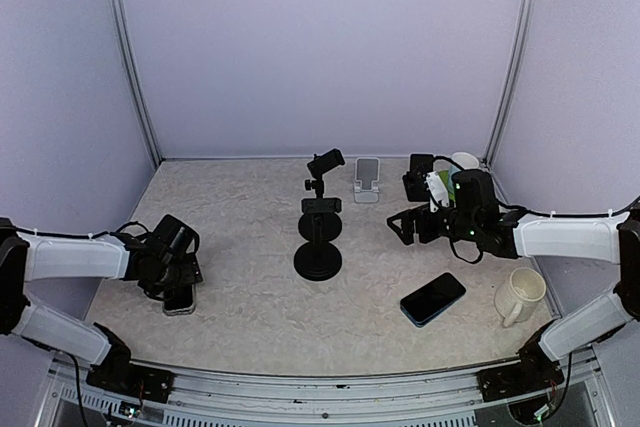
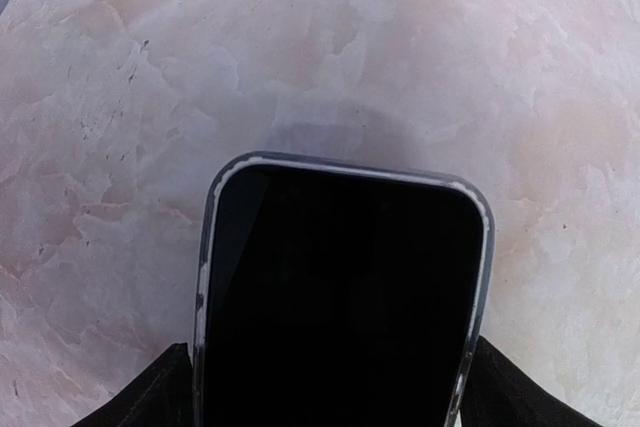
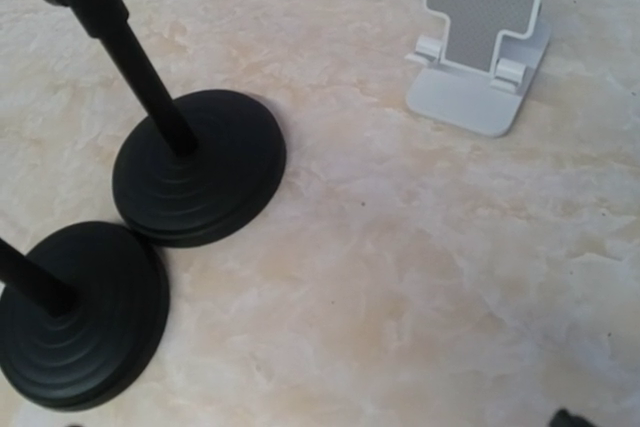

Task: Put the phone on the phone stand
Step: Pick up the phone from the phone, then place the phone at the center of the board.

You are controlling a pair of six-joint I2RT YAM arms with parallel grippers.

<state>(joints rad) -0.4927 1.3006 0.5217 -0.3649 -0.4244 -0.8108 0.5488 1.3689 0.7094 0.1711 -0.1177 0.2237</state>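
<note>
Straddling the phone [image 2: 340, 297], which lies flat on the table [image 1: 250, 247] well to the left of the front black stand [image 1: 318, 263] and nearer the arm bases than it, the left gripper [image 1: 177, 285] points down, with a dark fingertip [image 2: 150, 397] just outside each long edge in the wrist view. Only the tips show at the bottom corners, so I cannot tell whether the pads press on the case or merely flank it. The step in hand looks like the pick-up, and doing it well means keeping the fingers centred across the width, squeezing the two long edges evenly rather than the glass, and lifting straight up so the phone does not pivot or scrape. A level grip now should make the later tilt onto a stand easier. Near and to the right of the front black stand lies a second phone [image 1: 433, 298], face up, with a mug [image 1: 520, 295] further right of it. The right gripper [image 1: 403, 226] hangs right of the stand at about the same depth, fingers spread and holding nothing. That keeps it out of the carrying path, which is worth preserving. Just behind the front black stand is a rear black stand [image 1: 322, 172], and behind and slightly right of both sits a white stand [image 3: 485, 42] with a sloped back and a lip. I cannot tell which stand is meant, though the white one looks the simplest rest.
</note>
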